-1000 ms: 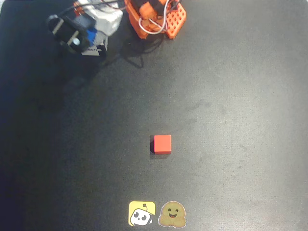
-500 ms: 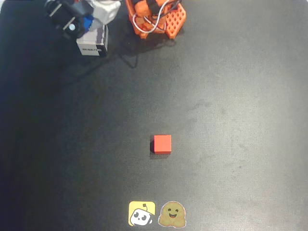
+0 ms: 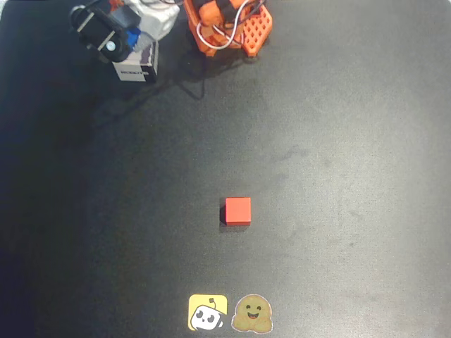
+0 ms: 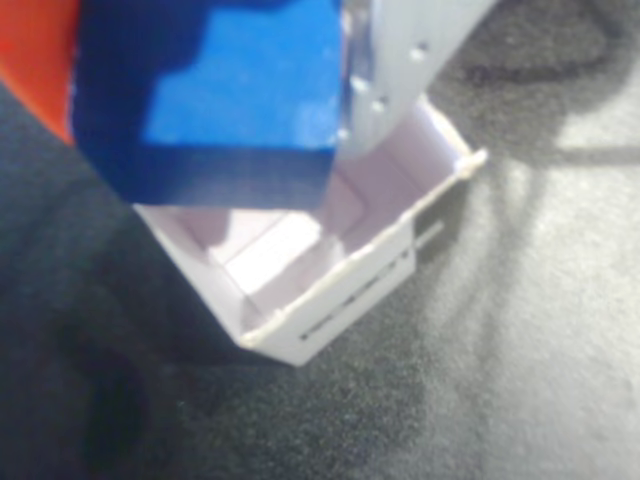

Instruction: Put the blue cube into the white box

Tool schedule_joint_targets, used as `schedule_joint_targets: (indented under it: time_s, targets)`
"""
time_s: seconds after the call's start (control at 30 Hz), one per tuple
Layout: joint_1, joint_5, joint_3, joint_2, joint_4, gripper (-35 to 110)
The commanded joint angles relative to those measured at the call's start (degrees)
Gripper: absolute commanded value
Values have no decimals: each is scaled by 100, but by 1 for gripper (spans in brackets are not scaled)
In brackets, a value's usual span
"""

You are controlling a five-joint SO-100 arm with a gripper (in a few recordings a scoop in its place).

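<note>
My claw [image 4: 215,95] is clenched on the blue cube [image 4: 230,95]. In the wrist view the cube is big and close at the top, from about 10 o'clock to 12 o'clock of the picture. An orange finger [image 4: 30,60] presses it at the left, and a pale grey-white finger [image 4: 400,60] presses it at the right. The cube is in the air, above the opening of the white box [image 4: 330,250]. It is not inside the box, and I cannot see that it touches the walls. The box is open at the top, its inside is white, and its near wall carries thin dark printed lines.

In the overhead view my claw [image 3: 123,35] is at about 11 o'clock of the table [image 3: 352,176]. A small blue part of the cube [image 3: 132,34] shows between the dark and white parts of my wrist. The box [image 3: 136,69] stands just below it, with its dark label toward the centre of the table. My orange base [image 3: 239,32] is at 12 o'clock.

A red cube [image 3: 238,210] lies alone near the middle of the black table, well apart from the box. At 6 o'clock, near the table edge, are a yellow sticker [image 3: 208,313] and a brown smiling sticker [image 3: 252,314], side by side.
</note>
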Motion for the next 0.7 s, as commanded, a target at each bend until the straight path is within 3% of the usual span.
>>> schedule_joint_targets:
  time_s: [0.0, 0.3, 0.5, 0.67]
  targets:
    - [-114, 35, -70, 70, 18, 14]
    - [-193, -62, -53, 237, 53, 20]
    - [-149, -9, -26, 237, 35, 0]
    - [-580, 35, 202, 439, -396, 0]
